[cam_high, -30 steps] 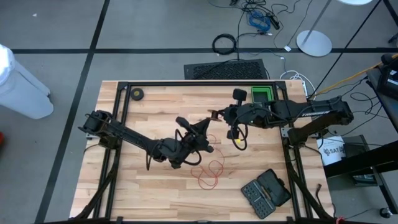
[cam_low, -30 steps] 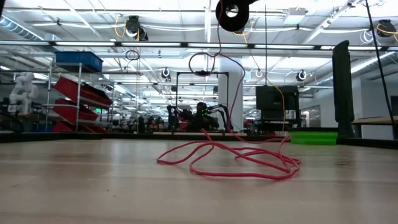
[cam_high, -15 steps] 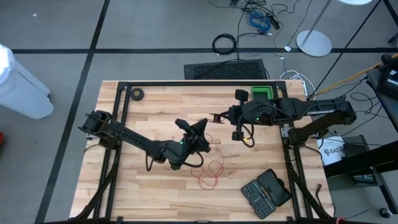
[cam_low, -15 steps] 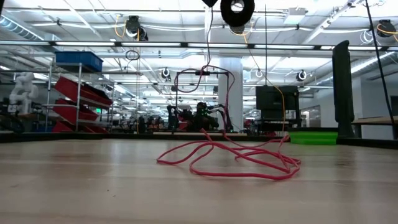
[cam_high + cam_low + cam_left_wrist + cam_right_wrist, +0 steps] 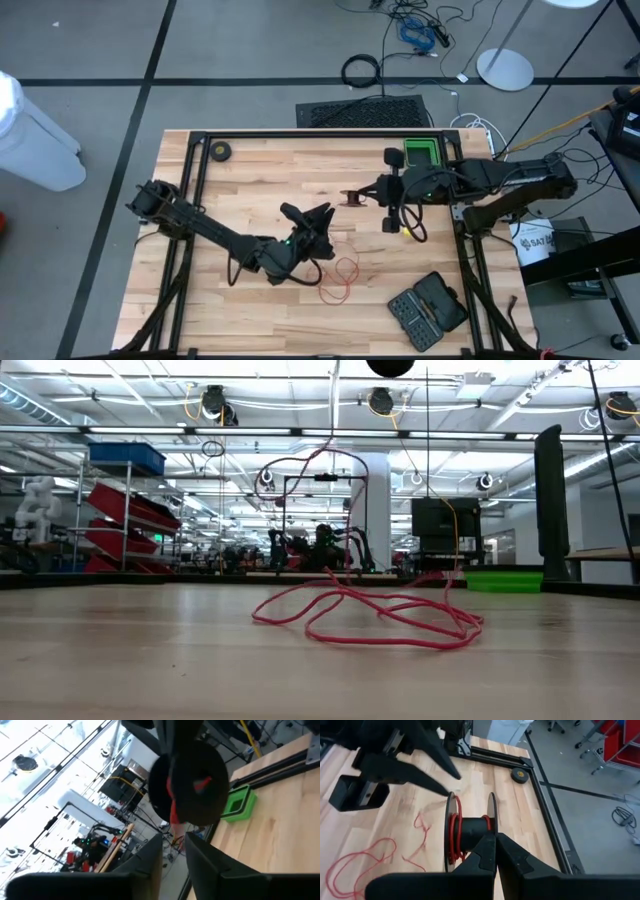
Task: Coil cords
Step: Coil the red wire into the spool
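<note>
With my right gripper [image 5: 495, 842] clamped on the reel [image 5: 470, 831] above the table's middle, my part-open, empty left gripper [image 5: 318, 215] just beside it should re-pinch the red cord [image 5: 340, 275] close to the reel, keeping turns taut.

The low view's top edge cuts off the reel [image 5: 390, 366]; the red cord [image 5: 370, 610] runs up out of sight.

2 dark, jointed arms, each with small green lights, black looping cables and tapered black claw fingers [image 5: 487, 852]
</note>
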Robot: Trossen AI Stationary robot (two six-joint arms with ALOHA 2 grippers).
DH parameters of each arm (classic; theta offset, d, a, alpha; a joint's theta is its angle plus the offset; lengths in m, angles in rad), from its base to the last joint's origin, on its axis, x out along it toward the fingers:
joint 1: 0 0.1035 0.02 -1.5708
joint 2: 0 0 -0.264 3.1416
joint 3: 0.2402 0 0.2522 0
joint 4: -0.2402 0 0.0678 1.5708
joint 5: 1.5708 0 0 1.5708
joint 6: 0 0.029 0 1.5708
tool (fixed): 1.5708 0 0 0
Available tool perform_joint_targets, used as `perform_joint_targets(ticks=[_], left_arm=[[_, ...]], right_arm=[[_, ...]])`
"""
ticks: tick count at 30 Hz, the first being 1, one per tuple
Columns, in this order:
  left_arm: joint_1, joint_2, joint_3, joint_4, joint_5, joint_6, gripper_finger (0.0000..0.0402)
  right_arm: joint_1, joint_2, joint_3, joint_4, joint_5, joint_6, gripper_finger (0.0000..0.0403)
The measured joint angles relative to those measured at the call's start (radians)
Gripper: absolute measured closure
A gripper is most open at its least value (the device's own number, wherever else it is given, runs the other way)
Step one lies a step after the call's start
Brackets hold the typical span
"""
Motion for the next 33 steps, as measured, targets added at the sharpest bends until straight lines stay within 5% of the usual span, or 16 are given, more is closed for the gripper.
perform_joint_targets(ticks=[11, 22, 33], left_arm=[[-0.07, 0.0, -0.001, -0.05, -0.015, -0.097, 0.0294], [-0.064, 0.0, -0.095, -0.389, 0.25, -0.773, 0.0294], [-0.047, 0.0, -0.117, -0.385, 0.317, -0.849, 0.0294]], right_arm=[[0.0, -0.035, 0.0, -0.012, 0.001, 0.064, 0.0403], [0.008, -0.043, 0.0, -0.014, 0.001, 0.117, 0.0403], [0.069, -0.043, 0.001, -0.027, 0.008, 0.166, 0.0403]])
